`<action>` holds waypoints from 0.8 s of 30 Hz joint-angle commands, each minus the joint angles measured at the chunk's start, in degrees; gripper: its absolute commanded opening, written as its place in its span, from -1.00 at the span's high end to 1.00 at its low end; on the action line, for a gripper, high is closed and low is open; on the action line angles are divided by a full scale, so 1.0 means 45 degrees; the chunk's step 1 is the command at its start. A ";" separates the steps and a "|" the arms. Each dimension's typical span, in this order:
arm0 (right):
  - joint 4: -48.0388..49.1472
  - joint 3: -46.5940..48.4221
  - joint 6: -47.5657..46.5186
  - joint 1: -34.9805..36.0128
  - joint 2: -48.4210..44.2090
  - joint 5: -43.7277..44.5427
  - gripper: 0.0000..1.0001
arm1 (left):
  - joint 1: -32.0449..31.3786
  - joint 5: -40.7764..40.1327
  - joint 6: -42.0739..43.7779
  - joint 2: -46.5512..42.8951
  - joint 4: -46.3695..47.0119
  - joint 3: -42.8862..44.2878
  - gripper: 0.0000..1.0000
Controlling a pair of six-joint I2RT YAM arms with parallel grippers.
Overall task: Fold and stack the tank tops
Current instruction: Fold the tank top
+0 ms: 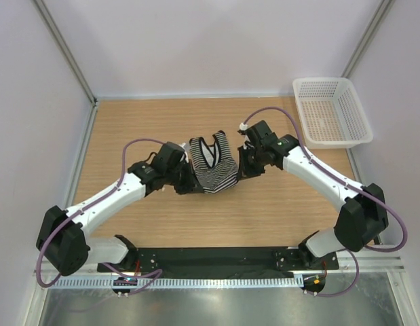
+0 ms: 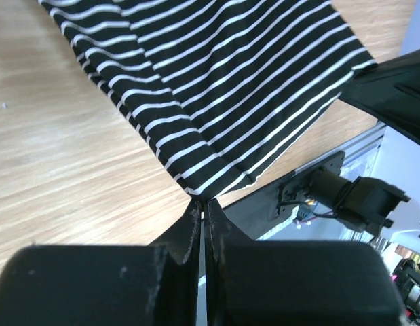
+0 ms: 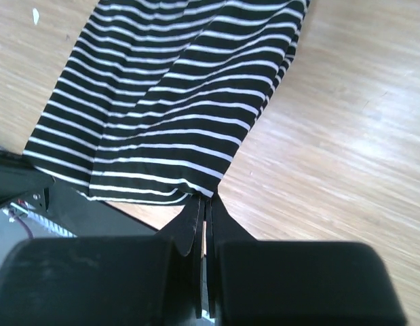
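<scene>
Item one: tank top (image 1: 213, 163), black with thin white stripes, at mid-table, spread between my two grippers with its neckline toward the far wall. I cannot tell whether any part of it rests on the wood. Left gripper (image 2: 201, 204): fingers pinched tight on one corner of the fabric. Right gripper (image 3: 206, 202): clamped the same way on the opposite corner. From above, both wrists crowd in on the garment and cover its side edges. Item two: table (image 1: 128, 122), light wood grain. Item three: basket (image 1: 322, 81), white mesh, at the far right corner, well apart from the tank top and the left arm.
</scene>
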 commanded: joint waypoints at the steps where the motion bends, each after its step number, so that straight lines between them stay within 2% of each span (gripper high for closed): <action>1: 0.0436 -0.1138 0.0238 0.0041 -0.1053 -0.0873 0.97 | -0.0315 0.0480 -0.0349 -0.0657 0.0333 -0.0815 1.00; 9: 0.0418 -0.3914 0.1098 0.0178 -0.4177 -0.1323 0.98 | -0.2755 -0.0691 -0.1970 -0.2101 0.0626 -0.2066 1.00; 14: -0.0246 -0.4347 0.1528 0.0236 -0.5546 -0.1421 0.98 | -0.3692 -0.1257 -0.2576 -0.2571 0.0626 -0.2321 1.00; 20: -0.0949 -0.3314 0.1315 0.0237 -0.5373 -0.0915 0.98 | -0.3637 -0.1942 -0.2480 -0.2671 0.0158 -0.1697 1.00; 24: -0.1126 -0.2086 0.0826 0.0237 -0.4398 -0.0465 0.98 | -0.2954 -0.0970 -0.2109 -0.2046 0.0313 -0.1169 1.00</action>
